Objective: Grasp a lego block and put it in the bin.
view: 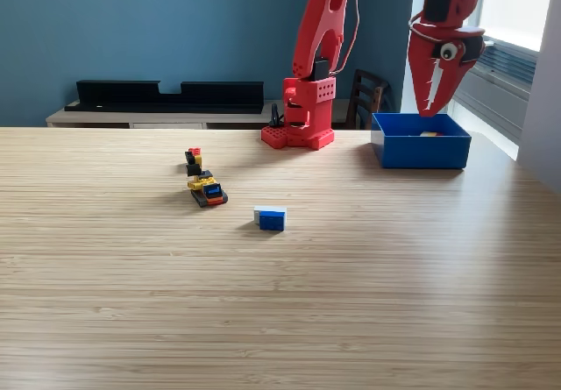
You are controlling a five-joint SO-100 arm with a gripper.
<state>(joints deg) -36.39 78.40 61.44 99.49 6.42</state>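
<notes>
While my red arm [333, 4] reaches across from its base [302, 114] at the far edge of the counter [280, 302], its fingers [431, 105] hang point-down above the bin [421, 149], at the exterior view's right. From this angle the two fingers look drawn together to a single tip with no gap I can make out, and I see nothing held between them. Inside the blue bin a small pale piece [429, 133] shows just over the wall; I cannot tell what it is. Out on the wood, a blue and white lego block [271, 217] lies alone near the middle. Toward the exterior view's left of it sits a yellow, blue and black cluster of blocks [208, 189], and just behind that a smaller black and red piece [193, 159].
</notes>
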